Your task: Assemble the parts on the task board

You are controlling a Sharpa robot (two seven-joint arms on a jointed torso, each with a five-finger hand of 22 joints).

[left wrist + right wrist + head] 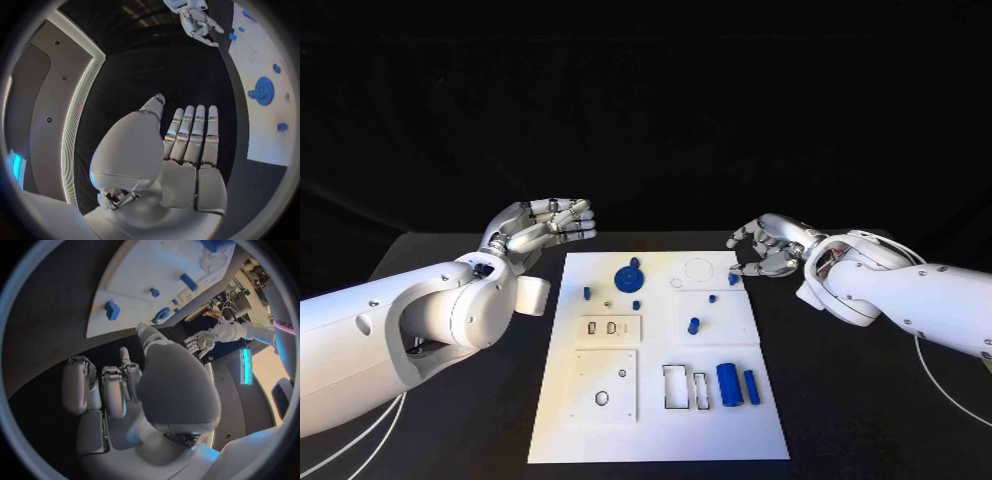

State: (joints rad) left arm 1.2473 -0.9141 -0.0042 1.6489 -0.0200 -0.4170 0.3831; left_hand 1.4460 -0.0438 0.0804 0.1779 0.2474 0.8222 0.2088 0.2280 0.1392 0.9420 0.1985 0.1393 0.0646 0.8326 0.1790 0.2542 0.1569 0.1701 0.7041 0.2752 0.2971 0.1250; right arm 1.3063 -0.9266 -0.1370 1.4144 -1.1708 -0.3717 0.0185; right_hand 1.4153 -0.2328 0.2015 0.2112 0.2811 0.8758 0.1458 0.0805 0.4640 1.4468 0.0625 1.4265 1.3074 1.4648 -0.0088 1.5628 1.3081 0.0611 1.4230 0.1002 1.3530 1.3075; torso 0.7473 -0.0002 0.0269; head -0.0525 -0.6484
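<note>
Left hand (pixel 548 224) raised beside task board (pixel 661 440), fingers (pixel 195 131) straight, close together, empty, right hand (pixel 769 246) curled, empty, black bench (pixel 459 420).

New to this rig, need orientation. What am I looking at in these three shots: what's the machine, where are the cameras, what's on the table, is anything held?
It is a robot with two white arms, each ending in a silver many-fingered hand. The square picture is from a camera on its head, looking down at a black table. The two round pictures are from fisheye cameras at the wrists, each looking out over its own hand.

In the middle of the table lies the white task board with small blue parts on it, such as a blue gear and a blue cylinder.

The left hand and the right hand are raised either side of the board's far end. Neither holds anything.
</note>
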